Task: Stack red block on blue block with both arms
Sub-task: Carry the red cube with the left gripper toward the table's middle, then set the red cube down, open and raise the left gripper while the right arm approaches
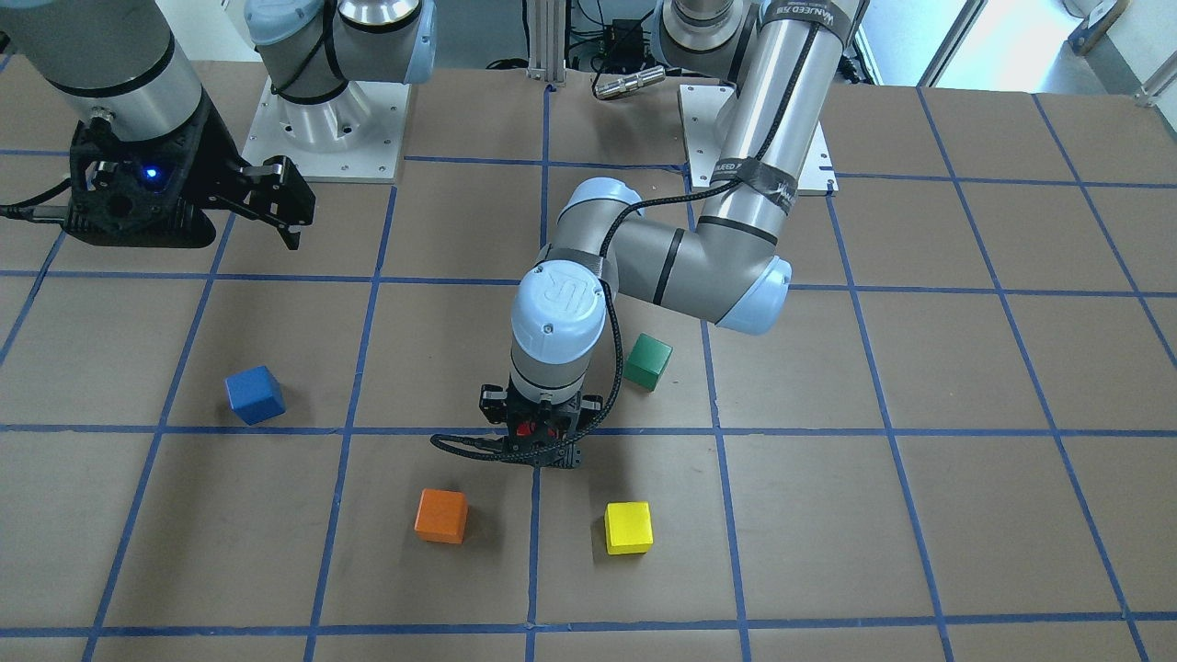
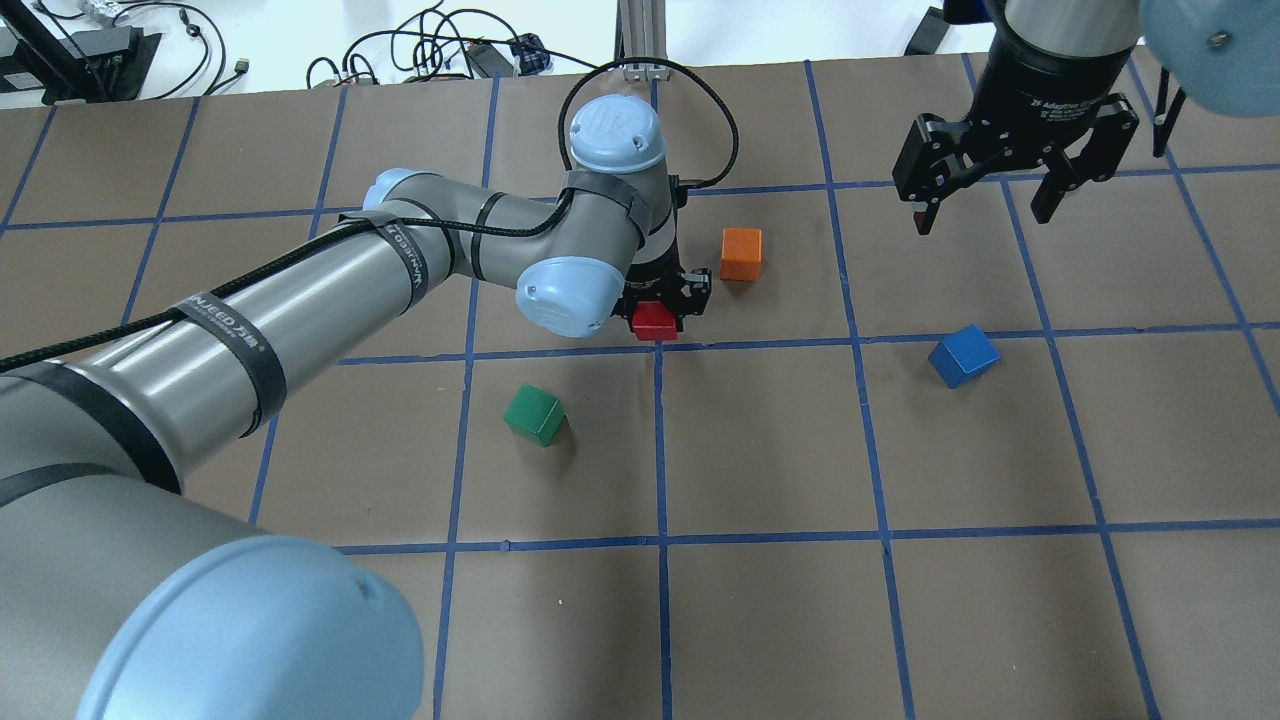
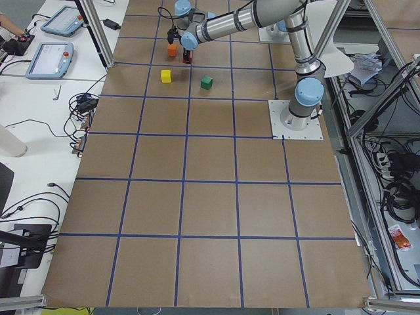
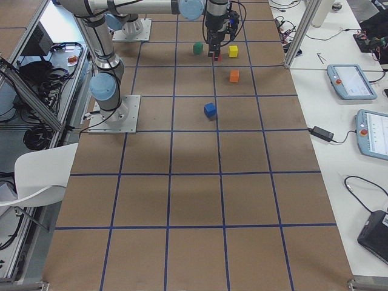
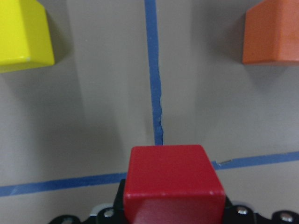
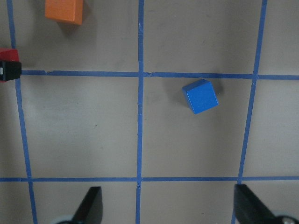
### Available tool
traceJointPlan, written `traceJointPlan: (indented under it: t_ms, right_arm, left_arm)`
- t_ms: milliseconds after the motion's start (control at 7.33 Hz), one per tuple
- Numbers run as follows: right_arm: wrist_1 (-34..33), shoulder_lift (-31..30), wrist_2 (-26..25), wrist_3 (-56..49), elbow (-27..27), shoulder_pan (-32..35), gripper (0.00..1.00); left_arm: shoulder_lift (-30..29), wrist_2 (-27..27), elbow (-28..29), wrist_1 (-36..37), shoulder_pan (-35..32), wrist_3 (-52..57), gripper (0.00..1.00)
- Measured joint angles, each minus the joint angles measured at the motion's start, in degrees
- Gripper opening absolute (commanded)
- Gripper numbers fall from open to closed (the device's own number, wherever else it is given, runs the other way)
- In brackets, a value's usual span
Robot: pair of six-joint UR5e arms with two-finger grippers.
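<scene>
Brown paper covers the table (image 2: 760, 620), ruled into squares by blue tape that is frayed and split where two strips meet under the left wrist camera. Close to that crossing, the left gripper (image 1: 541, 449) points straight down with its black fingers closed against two opposite faces of the small matte red cube (image 2: 652, 320). The cube is clear of the paper. The grasp looks made, so I judge the carry to be the step in hand. The small solid blue cube (image 2: 963, 355) sits alone in the robot's right half, well apart from the red one and turned askew to the grid lines. The right gripper (image 2: 982, 220) hangs above the table beyond it, fingers spread wide and holding nothing. The next move probably is to set the red cube down on the paper by the tape crossing, open the left gripper and back away. All the cubes look hard and flat-sided, with slightly softened edges; the yellow cube (image 1: 628, 527) shows a faint sheen, the green cube (image 2: 535, 414) looks dull. Smooth faces that small leave little margin — an off-centre release could let the red one slide off.
</scene>
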Motion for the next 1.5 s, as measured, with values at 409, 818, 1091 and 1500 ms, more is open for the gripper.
traceJointPlan:
  t_ms: [409,818,1091,1500]
  right_arm:
    - [-1.99,0.75,-0.06,0.08,0.00,-0.20,1.00]
    - [-4.07,1.63,0.01,0.28,0.00,-0.31,1.00]
    - [-6.59,3.16,0.32,0.35,0.40,-0.40,1.00]
    - [-11.15,6.95,3.41,0.35,0.72,1.14,1.00]
  left_arm:
    - [-1.00,0.02,0.28,0.12,-0.17,-0.11,1.00]
    - [3.87,-0.33,0.89,-4.15,1.73,1.76,1.00]
    - [11.28,0.38,2.37,-13.59,6.63,10.82,1.00]
    - [22.50,2.83,3.23,-24.46,15.36,22.53,1.00]
